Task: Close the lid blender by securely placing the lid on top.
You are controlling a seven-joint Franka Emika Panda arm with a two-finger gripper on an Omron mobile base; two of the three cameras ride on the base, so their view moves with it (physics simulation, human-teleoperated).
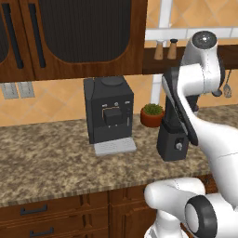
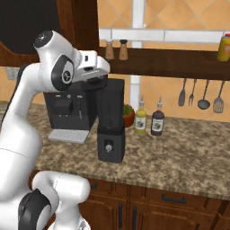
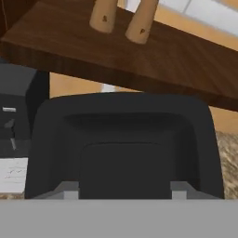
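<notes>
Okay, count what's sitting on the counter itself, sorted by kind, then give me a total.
Blender: 1
Coffee machine: 1
Potted plant: 1
Bottles: 2, one yellowish, one dark
Total: 5

The arm (image 1: 204, 139) is built of smooth, rounded glossy white shells joined by dark grey to black joint rings and round end caps, with a blocky white hand (image 2: 92, 63) whose underside is dark and two small grey fingers (image 3: 69, 190) at its tip.
</notes>
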